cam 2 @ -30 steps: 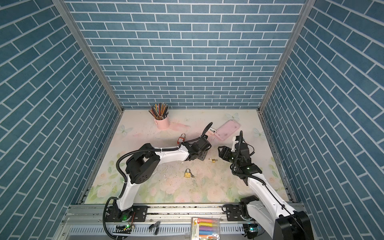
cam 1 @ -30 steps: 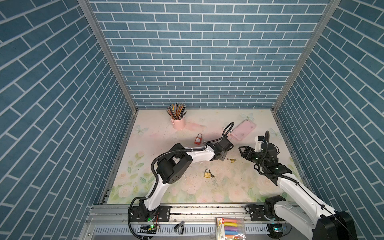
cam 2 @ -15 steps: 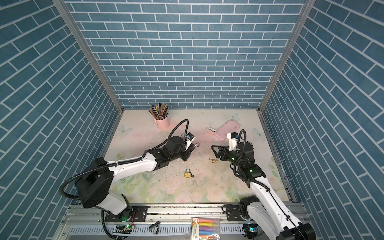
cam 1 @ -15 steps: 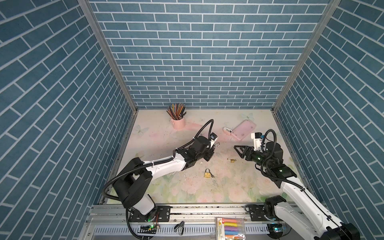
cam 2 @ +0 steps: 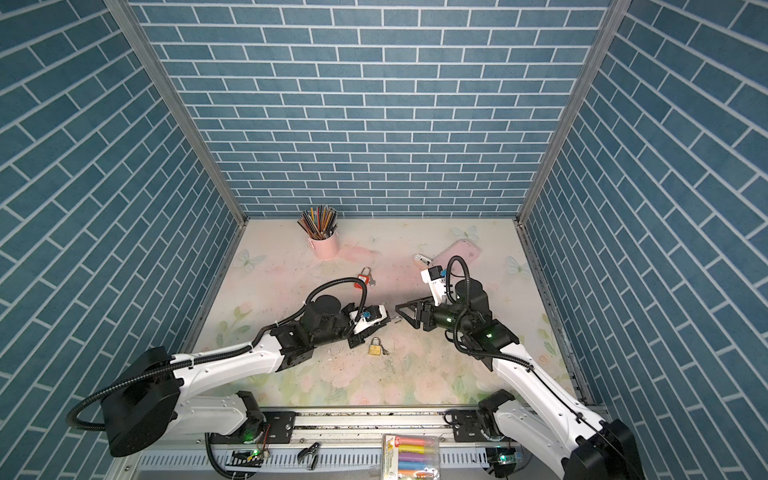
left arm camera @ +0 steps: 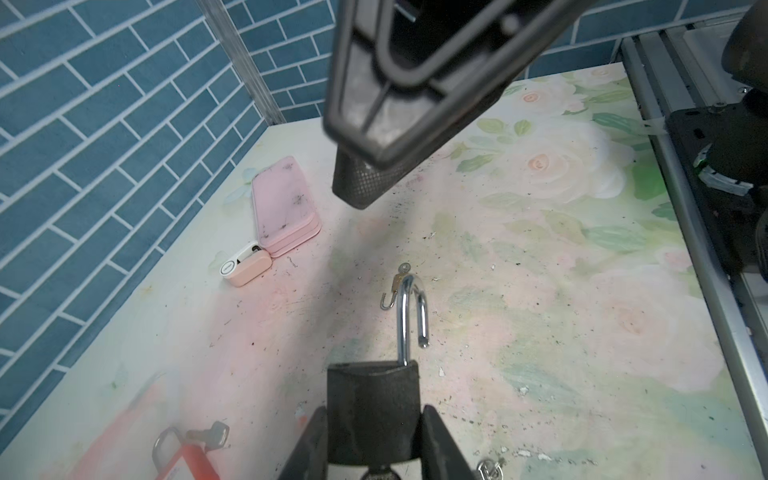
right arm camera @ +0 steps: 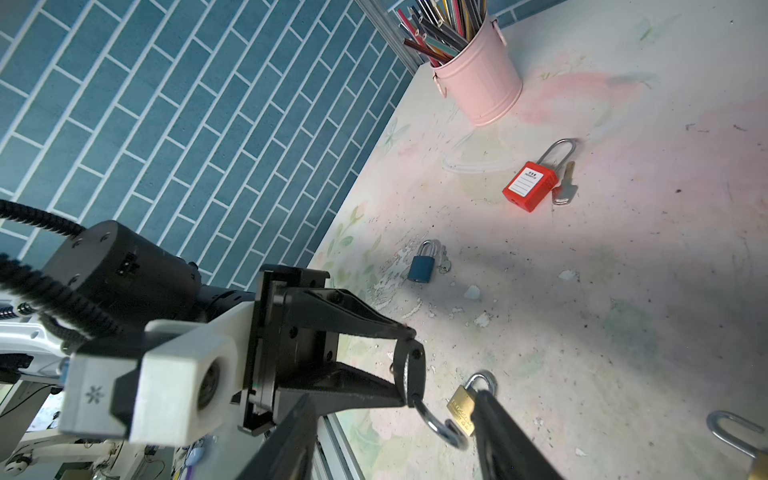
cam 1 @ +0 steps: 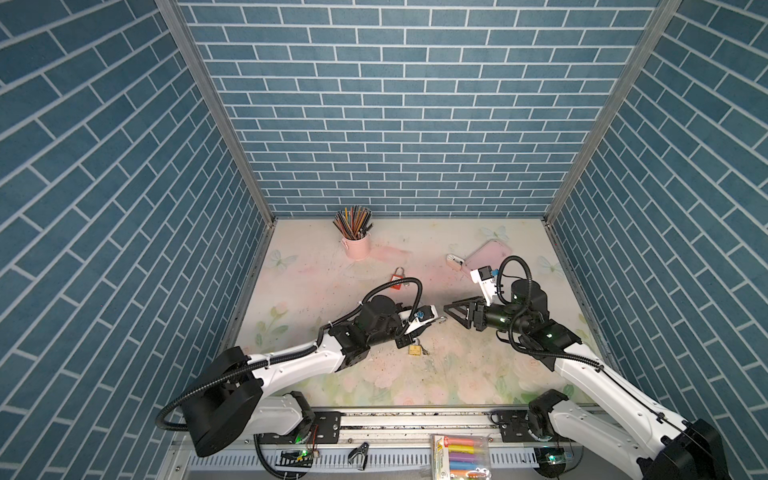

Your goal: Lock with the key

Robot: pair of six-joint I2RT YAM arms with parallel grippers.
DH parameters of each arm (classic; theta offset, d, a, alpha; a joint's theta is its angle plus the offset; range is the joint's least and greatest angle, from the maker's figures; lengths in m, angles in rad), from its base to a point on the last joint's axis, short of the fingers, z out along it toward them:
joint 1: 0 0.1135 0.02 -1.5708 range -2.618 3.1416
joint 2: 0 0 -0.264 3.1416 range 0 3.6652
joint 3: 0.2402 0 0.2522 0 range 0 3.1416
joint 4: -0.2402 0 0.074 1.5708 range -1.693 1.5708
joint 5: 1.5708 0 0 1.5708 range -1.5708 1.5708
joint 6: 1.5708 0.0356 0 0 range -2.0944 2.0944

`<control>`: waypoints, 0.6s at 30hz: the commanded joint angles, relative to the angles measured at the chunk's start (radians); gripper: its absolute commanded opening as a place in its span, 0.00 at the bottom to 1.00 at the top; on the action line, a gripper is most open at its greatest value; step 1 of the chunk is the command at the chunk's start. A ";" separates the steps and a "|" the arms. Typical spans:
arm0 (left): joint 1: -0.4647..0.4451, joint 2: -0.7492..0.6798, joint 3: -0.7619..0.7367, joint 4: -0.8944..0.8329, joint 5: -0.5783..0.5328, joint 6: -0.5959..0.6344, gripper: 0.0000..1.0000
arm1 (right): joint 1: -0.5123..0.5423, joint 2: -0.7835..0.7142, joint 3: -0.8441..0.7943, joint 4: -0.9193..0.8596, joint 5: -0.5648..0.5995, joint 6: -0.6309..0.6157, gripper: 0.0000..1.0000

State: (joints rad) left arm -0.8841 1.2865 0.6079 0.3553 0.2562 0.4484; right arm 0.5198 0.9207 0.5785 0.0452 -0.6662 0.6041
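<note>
The left pincer [cam 1: 430,322] has drawn back and lifted. It now hangs just over the brass padlock [cam 1: 415,350], clamped on a dark padlock [left arm camera: 372,399] whose shackle [left arm camera: 409,307] stands open. The right pincer [cam 1: 451,313], jaws apart and empty, has swung round to face it, also near the brass padlock. The dark padlock looks presented to the right arm and is not yet locked.

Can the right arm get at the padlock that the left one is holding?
Probably yes. The left pincer holds the dark padlock with its open shackle pointing at the right pincer, whose jaws stand open just opposite it. Nothing sits between them.
</note>
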 commanded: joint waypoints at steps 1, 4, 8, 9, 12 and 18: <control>0.000 -0.016 0.004 0.058 -0.021 0.064 0.09 | 0.006 -0.014 -0.014 0.017 -0.037 0.032 0.61; 0.000 -0.015 -0.006 0.079 -0.054 0.062 0.09 | 0.006 -0.019 -0.019 0.011 -0.053 0.042 0.60; 0.000 -0.005 0.000 0.085 -0.113 0.057 0.09 | 0.009 -0.025 -0.023 -0.007 -0.070 0.049 0.61; -0.001 0.000 0.006 0.079 -0.129 0.055 0.09 | 0.012 -0.026 -0.025 -0.008 -0.074 0.052 0.61; 0.000 0.007 0.017 0.070 -0.141 0.049 0.09 | 0.020 -0.016 -0.037 0.008 -0.093 0.066 0.61; -0.002 0.005 0.020 0.071 -0.119 0.044 0.09 | 0.032 0.034 -0.051 0.060 -0.082 0.098 0.60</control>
State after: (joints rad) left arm -0.8837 1.2907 0.6071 0.3943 0.1310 0.4801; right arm 0.5453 0.9382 0.5358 0.0582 -0.7376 0.6666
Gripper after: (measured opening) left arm 0.349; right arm 0.601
